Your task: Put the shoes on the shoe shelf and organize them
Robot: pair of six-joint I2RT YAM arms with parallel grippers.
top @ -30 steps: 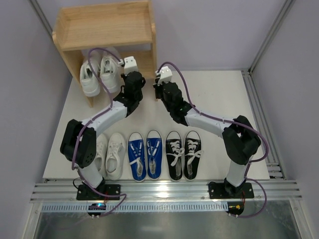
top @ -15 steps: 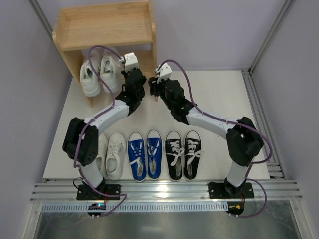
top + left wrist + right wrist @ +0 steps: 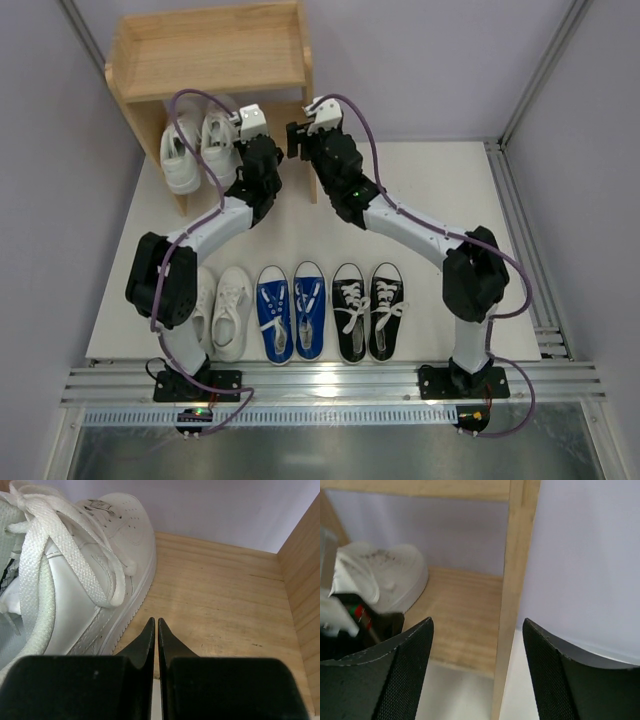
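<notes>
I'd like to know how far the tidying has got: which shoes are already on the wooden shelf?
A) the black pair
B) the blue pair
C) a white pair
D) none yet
C: one white pair stands on the lower tier of the shoe shelf, while the blue pair, the black pair and the second white pair lie in a row near the arms' bases.

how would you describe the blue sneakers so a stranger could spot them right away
Start at the white table and find the row of six shoes along its near edge. The blue sneakers are the middle pair, between a white pair and a black pair; they are the only blue shoes in view.
</notes>
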